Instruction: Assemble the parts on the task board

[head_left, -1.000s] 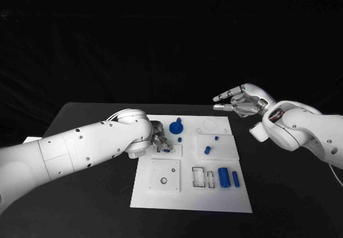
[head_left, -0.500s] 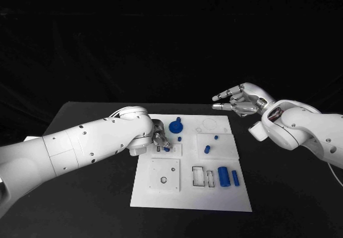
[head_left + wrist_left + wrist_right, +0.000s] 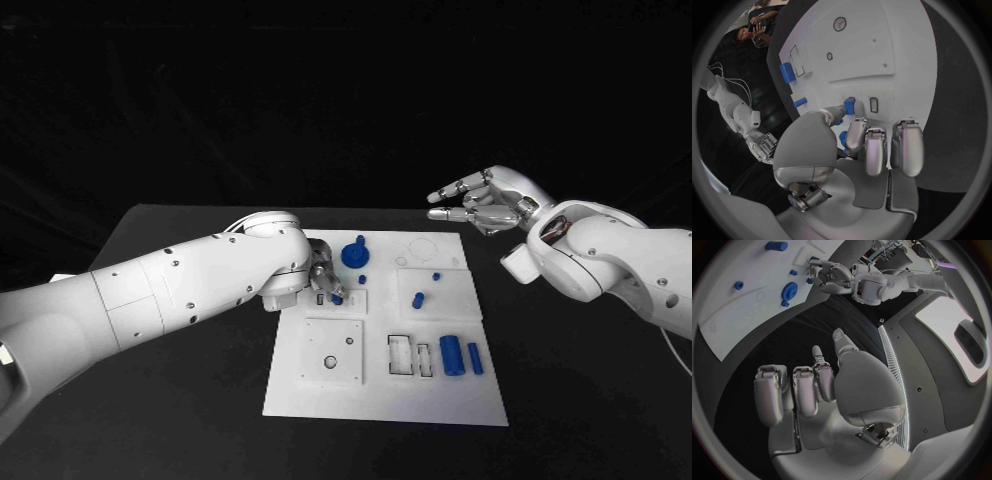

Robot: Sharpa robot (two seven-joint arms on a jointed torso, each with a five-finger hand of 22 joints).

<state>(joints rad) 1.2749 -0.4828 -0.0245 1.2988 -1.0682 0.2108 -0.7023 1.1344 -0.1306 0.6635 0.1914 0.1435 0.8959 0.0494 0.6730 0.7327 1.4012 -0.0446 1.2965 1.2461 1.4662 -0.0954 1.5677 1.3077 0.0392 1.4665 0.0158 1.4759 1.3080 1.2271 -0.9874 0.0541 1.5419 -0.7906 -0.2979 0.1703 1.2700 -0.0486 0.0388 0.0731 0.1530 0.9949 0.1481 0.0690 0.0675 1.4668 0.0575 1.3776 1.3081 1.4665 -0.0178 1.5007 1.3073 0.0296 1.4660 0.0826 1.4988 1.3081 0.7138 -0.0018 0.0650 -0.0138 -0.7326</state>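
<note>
Overhead, left hand (image 3: 320, 280) is in plain view over the slotted panel on the board's (image 3: 387, 400) left side, fingers down at a small blue peg. Right hand (image 3: 483, 203) hovers off the board's far right corner, fingers spread, empty. Two cylinders (image 3: 462, 358) lie in the near-right area, disc (image 3: 355, 259) at the far side. Left wrist: thumb and finger pinch a small blue peg (image 3: 849, 106) touching the board beside a slot (image 3: 874, 104). Right wrist: fingers (image 3: 795, 387) apart, nothing held; the disc (image 3: 789, 290) shows there too.
</note>
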